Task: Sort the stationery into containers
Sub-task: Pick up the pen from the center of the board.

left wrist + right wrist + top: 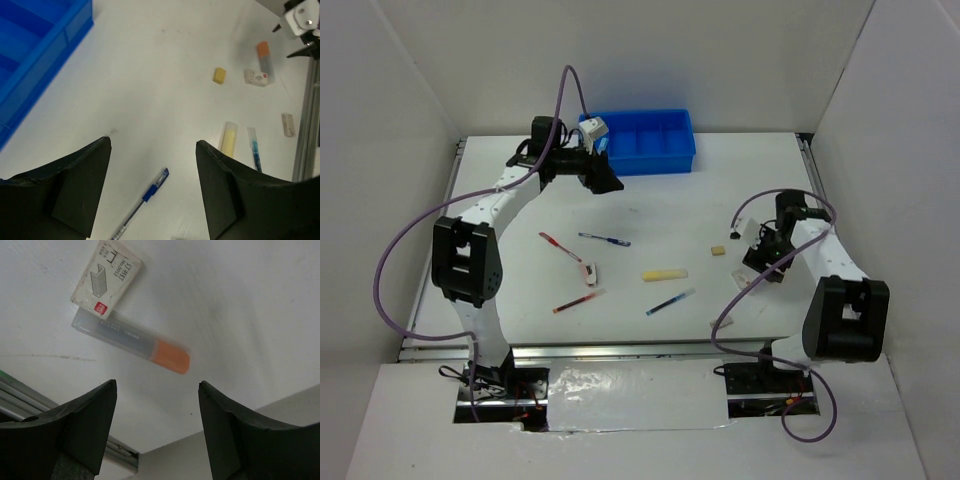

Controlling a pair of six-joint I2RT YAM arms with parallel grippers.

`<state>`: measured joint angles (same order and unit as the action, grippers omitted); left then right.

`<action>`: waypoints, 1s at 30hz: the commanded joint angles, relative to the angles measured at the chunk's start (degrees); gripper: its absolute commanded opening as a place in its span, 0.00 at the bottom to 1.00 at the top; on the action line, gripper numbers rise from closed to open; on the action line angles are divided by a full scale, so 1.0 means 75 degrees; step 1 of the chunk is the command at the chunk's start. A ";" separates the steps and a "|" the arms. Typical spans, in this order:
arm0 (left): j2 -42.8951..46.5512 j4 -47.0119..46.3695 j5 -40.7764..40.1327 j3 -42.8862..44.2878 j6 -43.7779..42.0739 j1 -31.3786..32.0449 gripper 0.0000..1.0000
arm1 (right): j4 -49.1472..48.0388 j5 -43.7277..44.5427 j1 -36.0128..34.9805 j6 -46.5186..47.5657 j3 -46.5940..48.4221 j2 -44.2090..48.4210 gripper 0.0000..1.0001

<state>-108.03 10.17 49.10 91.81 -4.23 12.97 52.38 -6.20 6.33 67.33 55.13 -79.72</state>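
Translucent grey marker [131, 341], orange-capped, lies just beside white box [106, 278].

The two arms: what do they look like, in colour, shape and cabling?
The left arm and the right arm both have white links joined by bulky black joint housings. A purple cable loops loosely along each. The jaws are matte black, broad and wedge-shaped. A small white box sits at the left wrist.
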 commanded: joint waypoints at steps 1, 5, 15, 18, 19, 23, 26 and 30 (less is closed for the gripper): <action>0.0036 0.0529 0.0812 0.0169 -0.0724 0.0052 0.80 | 0.0268 -0.0369 -0.0163 0.0900 0.0395 -0.0350 0.74; 0.0048 0.0472 0.0766 0.0099 -0.0737 0.0040 0.80 | 0.0118 -0.0042 -0.0456 0.1276 -0.0106 -0.0468 0.75; -0.0198 0.0366 0.0859 0.0251 -0.0526 0.0028 0.81 | -0.1018 0.0568 -0.1101 0.1406 -0.0905 -0.0761 0.74; -0.0221 0.0319 0.0895 0.0227 -0.0456 0.0028 0.81 | -0.1405 0.0674 -0.1183 0.1347 -0.0976 -0.0960 0.71; -0.0256 0.0319 0.0860 0.0216 -0.0467 0.0028 0.81 | -0.1429 0.0662 -0.1184 0.1324 -0.0976 -0.0995 0.68; -0.0163 0.0249 0.0766 0.0052 -0.0491 0.0040 0.80 | -0.1640 0.0744 -0.1184 0.1346 -0.1093 -0.1077 0.53; -0.0081 0.0039 0.0754 -0.0135 -0.0328 0.0016 0.79 | -0.1769 0.0733 -0.1160 0.1347 -0.1175 -0.1007 0.45; 0.0013 -0.0476 0.0882 -0.0463 0.0258 -0.0077 0.78 | -0.1583 0.0581 -0.1148 0.1347 -0.1152 -0.0925 0.31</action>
<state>-109.78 11.03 53.17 89.89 -5.37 12.91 41.54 -1.04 -2.11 76.29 46.72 -87.79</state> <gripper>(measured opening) 0.780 0.326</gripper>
